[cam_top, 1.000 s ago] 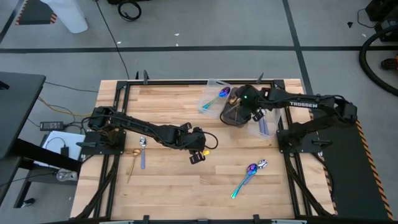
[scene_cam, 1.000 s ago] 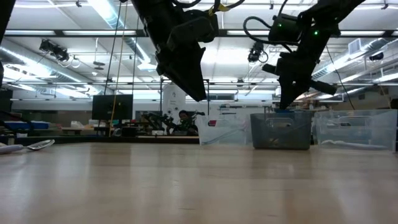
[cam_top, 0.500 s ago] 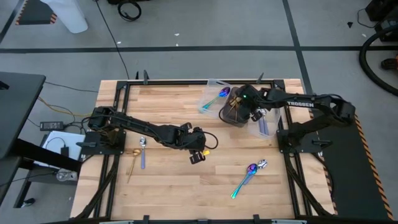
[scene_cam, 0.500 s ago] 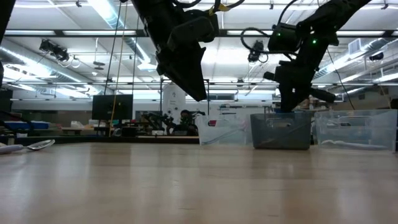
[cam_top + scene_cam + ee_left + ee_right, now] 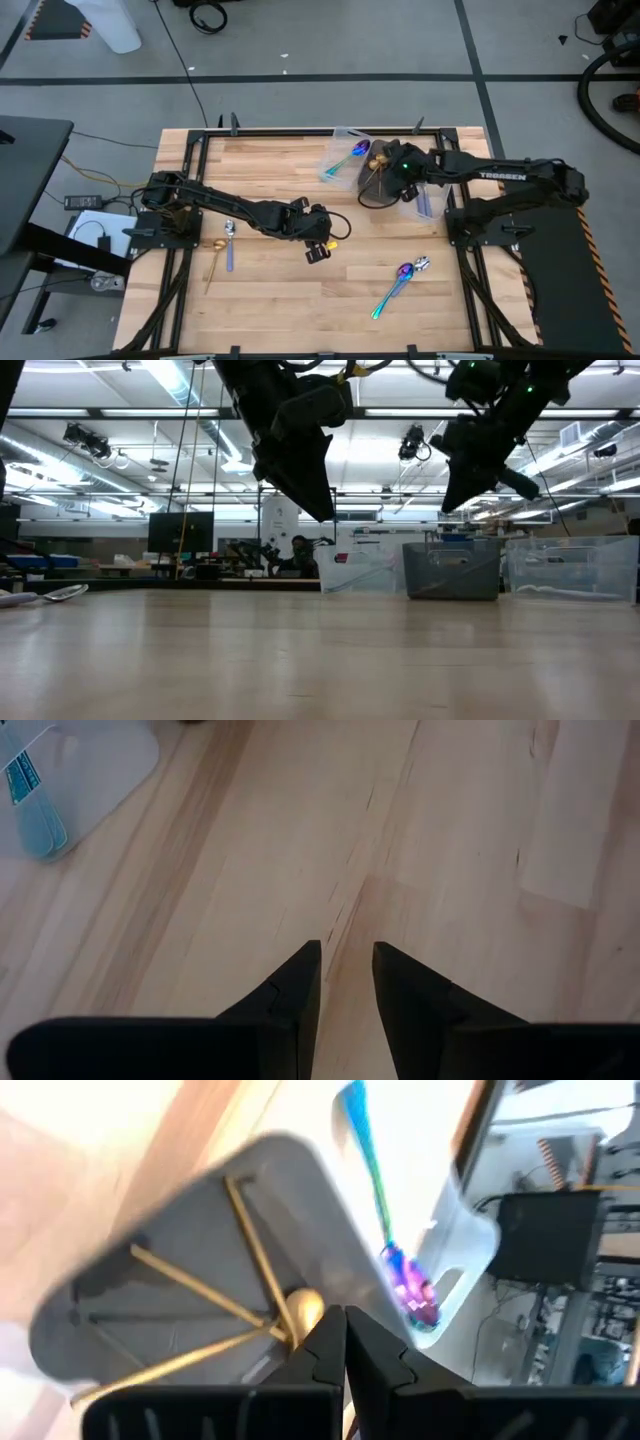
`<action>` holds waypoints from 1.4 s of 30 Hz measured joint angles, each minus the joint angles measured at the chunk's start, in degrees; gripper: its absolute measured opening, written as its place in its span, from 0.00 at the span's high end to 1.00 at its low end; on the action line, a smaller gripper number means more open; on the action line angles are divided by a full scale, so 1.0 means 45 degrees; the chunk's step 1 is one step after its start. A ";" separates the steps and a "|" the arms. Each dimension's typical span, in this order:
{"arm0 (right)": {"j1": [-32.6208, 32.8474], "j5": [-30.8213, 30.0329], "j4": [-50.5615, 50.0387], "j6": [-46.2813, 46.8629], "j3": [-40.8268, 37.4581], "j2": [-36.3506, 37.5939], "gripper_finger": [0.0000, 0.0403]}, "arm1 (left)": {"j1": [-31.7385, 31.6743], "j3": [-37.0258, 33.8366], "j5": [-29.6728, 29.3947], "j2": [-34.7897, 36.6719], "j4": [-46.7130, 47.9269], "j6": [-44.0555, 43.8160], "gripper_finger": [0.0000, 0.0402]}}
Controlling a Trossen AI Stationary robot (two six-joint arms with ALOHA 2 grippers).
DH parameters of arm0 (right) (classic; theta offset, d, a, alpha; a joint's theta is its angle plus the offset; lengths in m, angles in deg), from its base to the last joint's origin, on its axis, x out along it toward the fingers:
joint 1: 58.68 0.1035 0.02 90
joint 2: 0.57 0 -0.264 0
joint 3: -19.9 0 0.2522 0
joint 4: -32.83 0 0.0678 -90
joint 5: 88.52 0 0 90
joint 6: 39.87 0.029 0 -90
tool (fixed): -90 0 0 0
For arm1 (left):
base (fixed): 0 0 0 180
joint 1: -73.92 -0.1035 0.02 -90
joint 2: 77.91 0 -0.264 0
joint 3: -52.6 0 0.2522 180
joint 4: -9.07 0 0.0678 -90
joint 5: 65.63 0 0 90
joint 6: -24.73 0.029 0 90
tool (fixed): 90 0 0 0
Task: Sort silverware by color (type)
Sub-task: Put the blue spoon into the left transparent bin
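My right gripper (image 5: 388,180) (image 5: 343,1330) hangs shut and empty just above the dark bin (image 5: 370,188) (image 5: 150,1270), which holds several gold spoons (image 5: 255,1280). Beside the bin, an iridescent spoon (image 5: 346,158) (image 5: 385,1230) lies in a clear tray (image 5: 455,1230). Another iridescent spoon (image 5: 393,289) lies on the near right of the table, a small silver piece (image 5: 422,263) at its bowl end. A gold spoon (image 5: 213,262) and a silver spoon (image 5: 229,245) lie at the left. My left gripper (image 5: 322,250) (image 5: 345,955) hovers over bare wood mid-table, its fingers slightly apart and empty.
A second clear tray (image 5: 420,200) with a pale spoon stands right of the bin. In the low view the bin (image 5: 452,570) and the clear trays (image 5: 570,568) line the far side. Bare wood lies between the arms and along the near edge.
My right gripper has risen out of the dark bin, staying shut and empty. It has rolled a little and drawn slightly back toward the table's right edge. The left arm has kept still.
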 joint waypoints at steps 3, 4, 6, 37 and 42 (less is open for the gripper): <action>0.0414 -0.0173 0.0140 0.0338 0.0000 0.0461 0.97 | -0.0001 0.0000 0.0000 0.0000 0.0000 -0.0005 0.74; 0.0542 -0.0261 0.0235 0.0484 0.0000 0.0613 0.97 | -0.0003 0.0000 0.0000 0.0000 0.0003 -0.0005 0.74; 0.0775 -0.0475 0.0475 0.0759 0.0000 0.0929 0.96 | 0.0000 0.0000 0.0000 0.0000 0.0003 -0.0005 0.74; 0.3446 0.1216 0.2304 1.0267 0.0000 0.2505 0.96 | -0.0029 0.0000 -0.0002 0.0000 -0.0767 0.0010 0.74; 0.3819 0.2327 0.2386 1.1777 0.0000 0.2505 0.96 | -0.0029 0.0000 0.0000 0.0000 -0.0767 0.0015 0.74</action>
